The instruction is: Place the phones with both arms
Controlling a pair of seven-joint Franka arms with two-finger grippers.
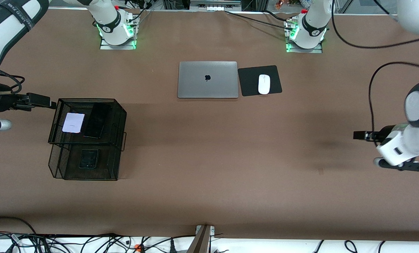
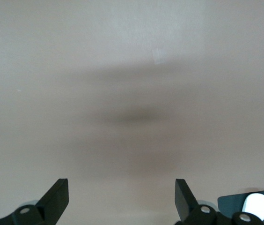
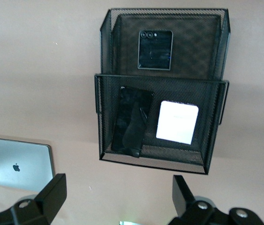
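Silver laptop point(image 1: 207, 79) with black apple logo; left end effector point(image 2: 121, 197) and right end effector point(image 3: 118, 194) both spread, empty.

A broad brown desk point(image 1: 209, 168) with a matte top fills nearly the whole front view. Soft dark shadows lie across its middle, and green light glows on it at two spots near its far edge. Along the near edge runs a white strip point(image 1: 265, 246) strewn with black cables point(image 1: 90, 242), with a metal bracket point(image 1: 202, 239) at the centre. Dark frames and more cables stand along the far edge.
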